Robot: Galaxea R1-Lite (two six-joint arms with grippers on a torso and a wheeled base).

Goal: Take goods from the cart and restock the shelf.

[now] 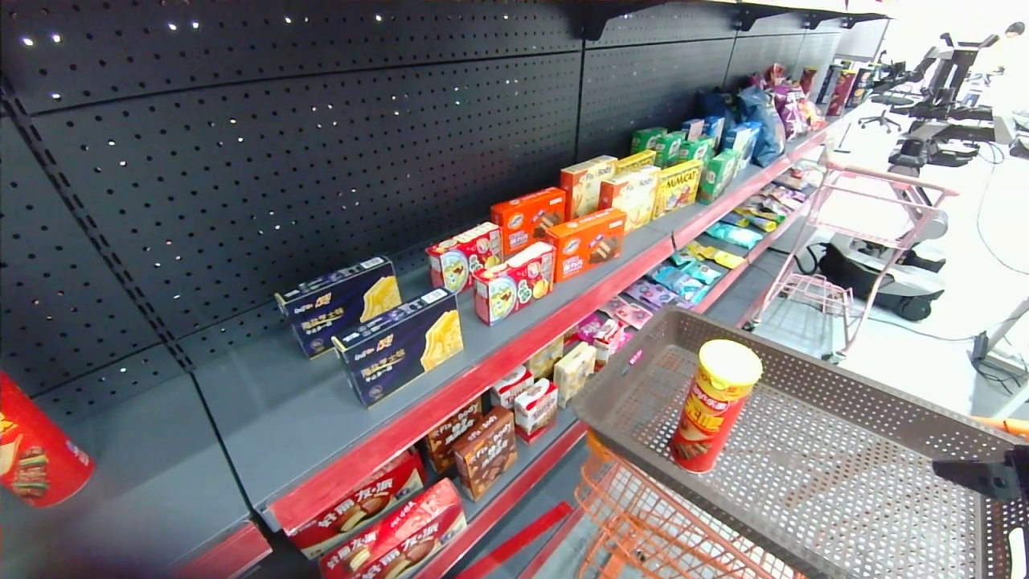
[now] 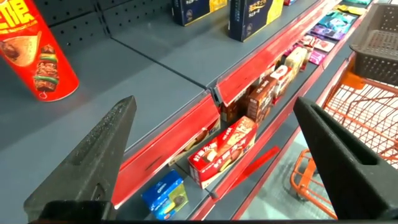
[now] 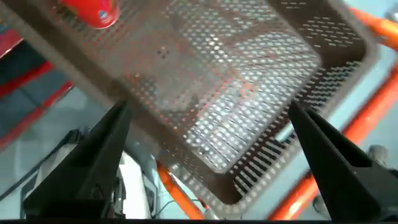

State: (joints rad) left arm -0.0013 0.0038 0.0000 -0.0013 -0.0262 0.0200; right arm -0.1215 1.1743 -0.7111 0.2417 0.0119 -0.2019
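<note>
A red chip can with a yellow lid [image 1: 714, 406] stands upright in the brown perforated cart basket [image 1: 844, 482]; its base appears as the can [image 3: 90, 11] in the right wrist view. My right gripper [image 3: 208, 109] hangs open and empty over the basket floor [image 3: 236, 93], apart from the can. A second red can [image 1: 36, 450] stands on the grey shelf [image 1: 265, 402] at the far left. My left gripper [image 2: 214, 102] is open and empty in front of the shelf's red edge [image 2: 168, 140], a little way from that can [image 2: 37, 53].
Dark blue boxes [image 1: 398, 346], red-white boxes [image 1: 514, 281] and orange boxes [image 1: 587, 241] line the shelf to the right. Lower shelves hold boxed snacks [image 2: 221, 152]. The orange cart frame [image 1: 643, 523] sits under the basket. A pink cart [image 1: 868, 233] stands farther down the aisle.
</note>
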